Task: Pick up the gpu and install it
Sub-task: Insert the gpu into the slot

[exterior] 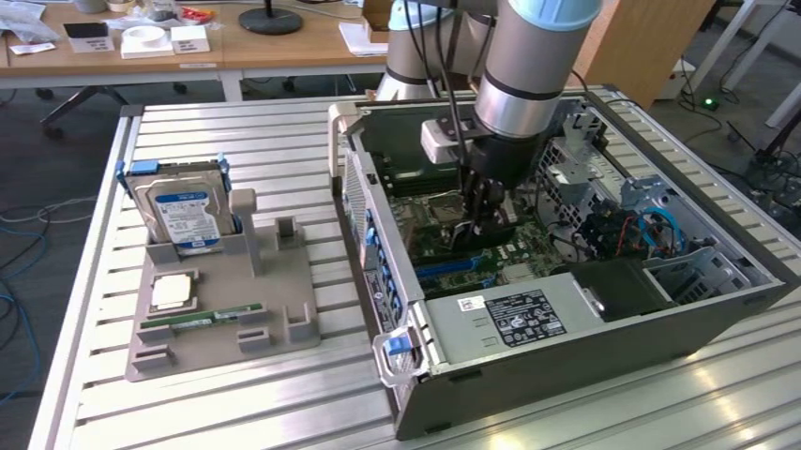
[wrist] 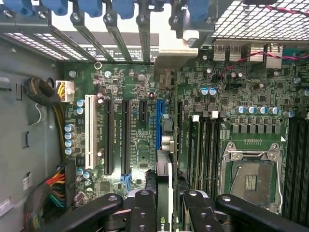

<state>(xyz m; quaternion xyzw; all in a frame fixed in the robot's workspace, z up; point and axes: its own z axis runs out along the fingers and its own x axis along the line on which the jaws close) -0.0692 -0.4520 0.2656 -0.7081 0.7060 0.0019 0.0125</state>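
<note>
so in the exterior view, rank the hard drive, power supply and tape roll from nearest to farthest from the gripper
1. power supply, inside the case by the gripper
2. hard drive, upright in the holder, exterior view's left
3. tape roll, on the far desk

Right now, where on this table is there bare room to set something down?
Bare table slats beyond the grey tray, toward the desks, and on its near side. Crowded: inside the computer case, where the gripper holds the gpu.

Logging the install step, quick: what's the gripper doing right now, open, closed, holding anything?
Gripper: jaws closed on the gpu, which is held edge-on over the motherboard.
</note>
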